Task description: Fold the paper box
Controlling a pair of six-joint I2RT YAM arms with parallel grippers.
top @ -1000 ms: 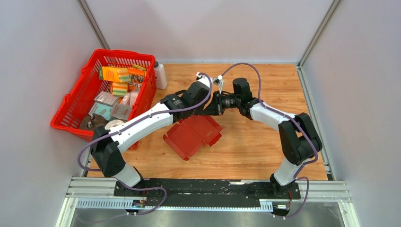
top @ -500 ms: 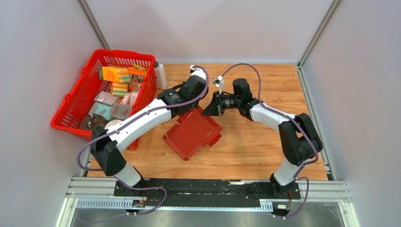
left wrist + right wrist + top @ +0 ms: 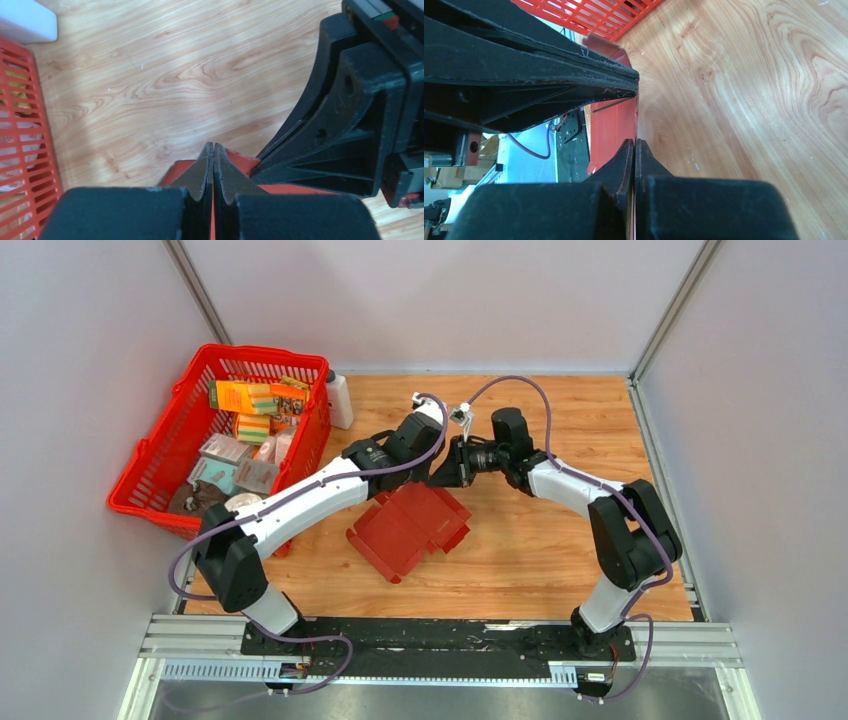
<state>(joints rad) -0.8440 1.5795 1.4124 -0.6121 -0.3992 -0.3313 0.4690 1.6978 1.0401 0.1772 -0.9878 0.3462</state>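
Now mid-fold: box (image 3: 405, 525) held up over centre of desk (image 3: 560, 550), part-formed. L claw (image 3: 213, 155) & R claw (image 3: 634, 150) are both pinched shut on its far flap, side by side. Next move prob. needs L to open & re-grip while R keeps hold.

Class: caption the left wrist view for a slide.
The left gripper shut on the paper box's edge, right gripper alongside, wooden table behind.
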